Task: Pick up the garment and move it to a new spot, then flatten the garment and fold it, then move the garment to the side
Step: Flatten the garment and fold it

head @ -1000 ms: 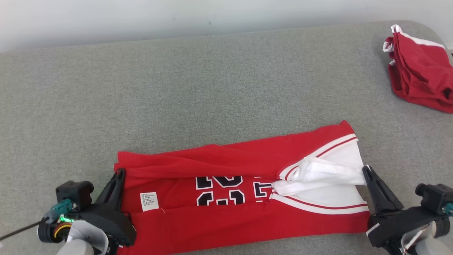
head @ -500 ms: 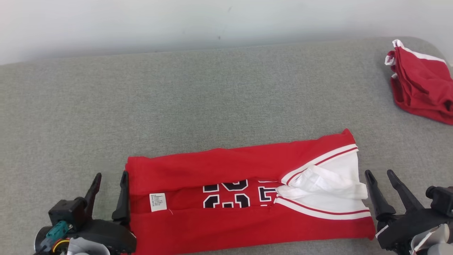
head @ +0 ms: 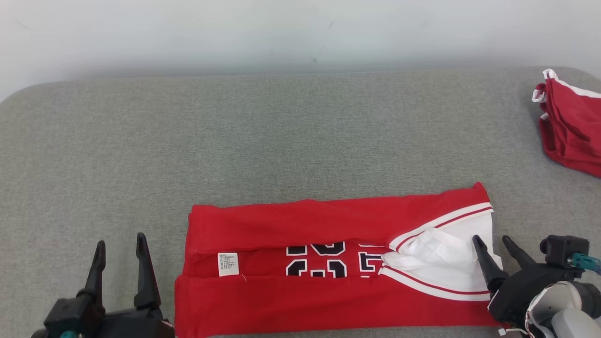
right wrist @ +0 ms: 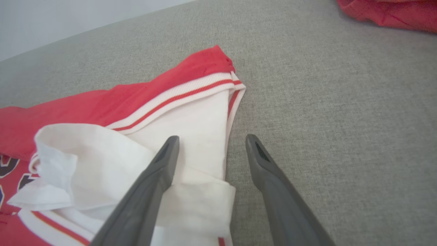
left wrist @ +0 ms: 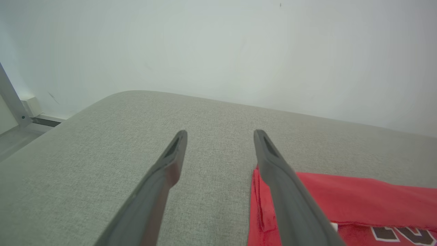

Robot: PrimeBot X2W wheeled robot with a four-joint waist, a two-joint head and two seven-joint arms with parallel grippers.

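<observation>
**A:** Where is the jersey?

**B:** The red jersey (head: 305,220) lies flat on the grey tabletop (head: 281,131), folded into a long band. It stretches between the two end effectors.

**A:** What is the left end effector doing?

**B:** The left end effector (head: 120,240) stands wide open with nothing between its fingers. The jersey's near end sits just to its right, apart from it. In the left wrist view its right finger (left wrist: 286,191) crosses in front of the red edge, and the other finger is over bare grey cloth.

**A:** And the other one?

**B:** The right end effector (head: 491,239) is spread open too and holds nothing. It sits at the jersey's opposite end. Its left finger (right wrist: 148,191) is over the white panel (right wrist: 191,126), and its right finger is over bare tabletop just past the edge. I can't tell whether the left finger touches the fabric.

**A:** What shows on the jersey itself?

**B:** Both long sides are folded inward, leaving a strip where dark numbers (head: 319,263) with white outlines show, partly covered. A small white label (head: 227,264) sits toward the left end effector. The white panel, edged with red-and-white trim, is bunched up toward the right end effector.

**A:** Anything else on the tabletop?

**B:** A second red garment (head: 570,126) lies crumpled, well beyond the right end effector and off to its right, near the far corner. A pale wall (head: 281,33) stands behind.
</observation>
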